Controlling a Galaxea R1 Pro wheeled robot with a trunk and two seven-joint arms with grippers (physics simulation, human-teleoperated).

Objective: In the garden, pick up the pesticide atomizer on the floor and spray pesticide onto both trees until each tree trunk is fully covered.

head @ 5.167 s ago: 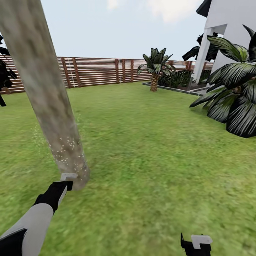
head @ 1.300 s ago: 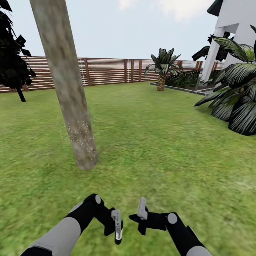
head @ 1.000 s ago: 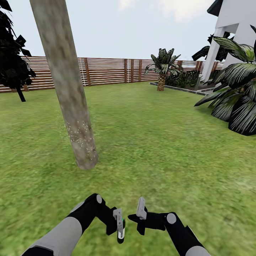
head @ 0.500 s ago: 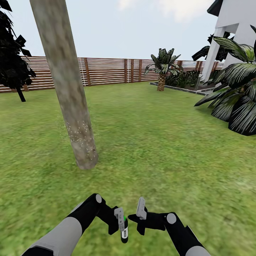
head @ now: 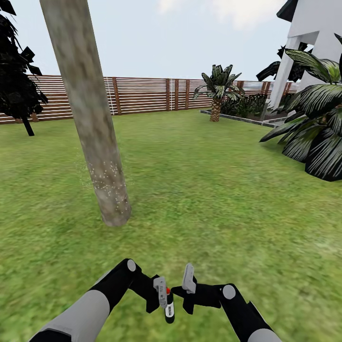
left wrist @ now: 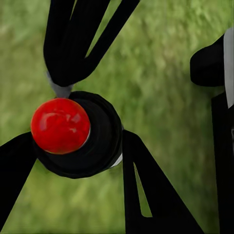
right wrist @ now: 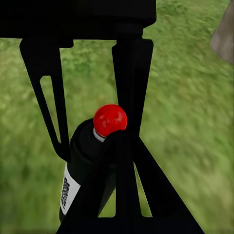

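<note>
I have both arms drawn in low in front of me over the grass [head: 213, 199]. My left gripper [head: 164, 293] is clamped on the atomizer [head: 168, 306], a small black bottle with a white label and a red cap, held above the lawn with its base pointing down. In the left wrist view the red cap [left wrist: 60, 126] faces the camera and the black fingers [left wrist: 141, 185] press against the bottle's black collar on either side.

My right gripper [head: 186, 285] sits just beside the bottle, its pale finger upright, close to the left gripper. In the right wrist view the atomizer [right wrist: 90, 161] stands beyond the two dark fingers [right wrist: 48, 97], which are closed together at their tips (I cannot tell whether one brushes the bottle).

The trunk [head: 90, 118] rises ahead and to the left, leaning slightly, well apart from both grippers. Whitish specks [head: 107, 178] dot its lower part, while the upper stretch looks bare.

Behind it runs the slatted fence [head: 142, 97]. A dark tree [head: 19, 76] stands far left, a small palm [head: 217, 88] by the fence, big fronds [head: 313, 137] and a white building [head: 316, 42] on the right.
</note>
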